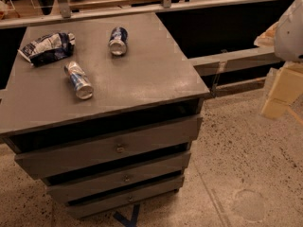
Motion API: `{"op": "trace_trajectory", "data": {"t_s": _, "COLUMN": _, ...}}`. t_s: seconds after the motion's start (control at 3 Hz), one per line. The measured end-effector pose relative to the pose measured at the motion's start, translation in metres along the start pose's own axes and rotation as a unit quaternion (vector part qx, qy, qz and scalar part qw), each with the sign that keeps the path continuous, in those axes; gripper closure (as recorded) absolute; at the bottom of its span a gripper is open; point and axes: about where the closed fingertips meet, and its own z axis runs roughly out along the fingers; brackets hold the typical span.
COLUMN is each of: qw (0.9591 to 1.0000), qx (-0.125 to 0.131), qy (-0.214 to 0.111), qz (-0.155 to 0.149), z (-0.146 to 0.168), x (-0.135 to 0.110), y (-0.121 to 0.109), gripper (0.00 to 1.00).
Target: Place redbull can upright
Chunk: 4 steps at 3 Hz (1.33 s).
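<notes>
You're seeing redbull can showing glossy metal, silver end shining. Darker can gleaming likewise. Snack bag showing crinkled shiny foil. Cabinet top looking matt grey, faintly scuffed. Gripper hanging at right edge, looking pale and matt.

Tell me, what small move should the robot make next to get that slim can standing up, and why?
Probably it should swing the gripper left, over the cabinet top, toward the redbull can. The can lies on its side near the front left, below the snack bag, while the gripper hangs far to the right, past the cabinet's edge.
</notes>
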Motion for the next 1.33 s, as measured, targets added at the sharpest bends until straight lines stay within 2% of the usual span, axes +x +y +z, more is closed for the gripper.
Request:
{"op": "trace_trajectory", "data": {"t_s": 0.33, "qw": 1.0, "qx": 0.002, "qy": -0.001, "qz": 0.0, "z": -0.001, "x": -0.001, "y": 0.0, "gripper": 0.0}}
{"op": "trace_trajectory", "data": {"t_s": 0.67, "qw": 0.9997, "qx": 0.003, "qy": -0.016, "qz": 0.016, "z": -0.001, "x": -0.008, "y": -0.008, "gripper": 0.0}}
{"op": "trace_trajectory", "data": {"t_s": 1.0, "qw": 0.9967, "qx": 0.005, "qy": -0.062, "qz": 0.052, "z": 0.003, "x": -0.042, "y": -0.035, "gripper": 0.0}}
{"op": "trace_trajectory", "data": {"t_s": 1.33, "qw": 0.9916, "qx": -0.005, "qy": -0.098, "qz": 0.084, "z": 0.007, "x": -0.077, "y": -0.055, "gripper": 0.0}}
